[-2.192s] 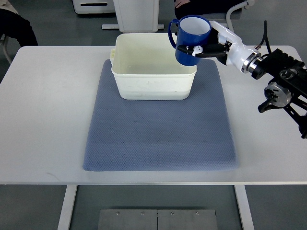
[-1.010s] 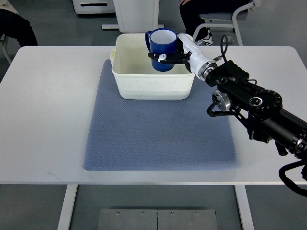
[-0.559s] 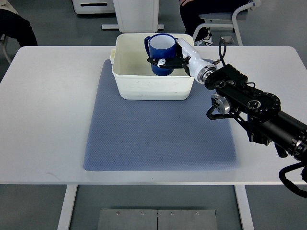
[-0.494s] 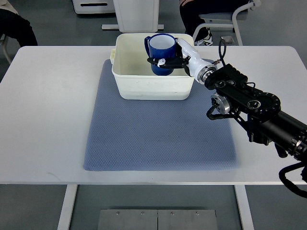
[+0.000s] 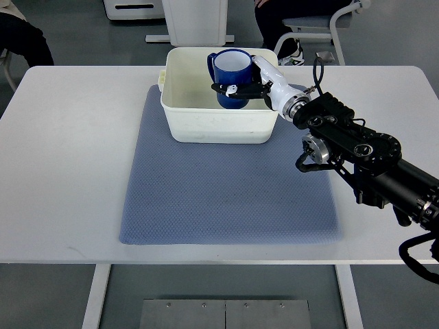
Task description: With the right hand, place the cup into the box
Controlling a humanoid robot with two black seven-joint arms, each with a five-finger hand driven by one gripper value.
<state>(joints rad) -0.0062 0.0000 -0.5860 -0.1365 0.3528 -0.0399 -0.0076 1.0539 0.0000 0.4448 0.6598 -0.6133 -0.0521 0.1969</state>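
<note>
over the white box [image 5: 180, 122] on the counter [image 5: 62, 157], the right hand [image 5: 255, 83] grips the blue cup [image 5: 230, 74] upright, partly inside the box's right side; lowering appears nearly done, releasing the fingers likely comes next.

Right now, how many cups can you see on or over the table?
1. A blue cup, upright, is held by the right hand inside the white box on the blue mat. The box's near wall could hide something small.

blue cup [image 5: 230, 77] | upright, white inside | within white box [image 5: 206, 120]
</note>
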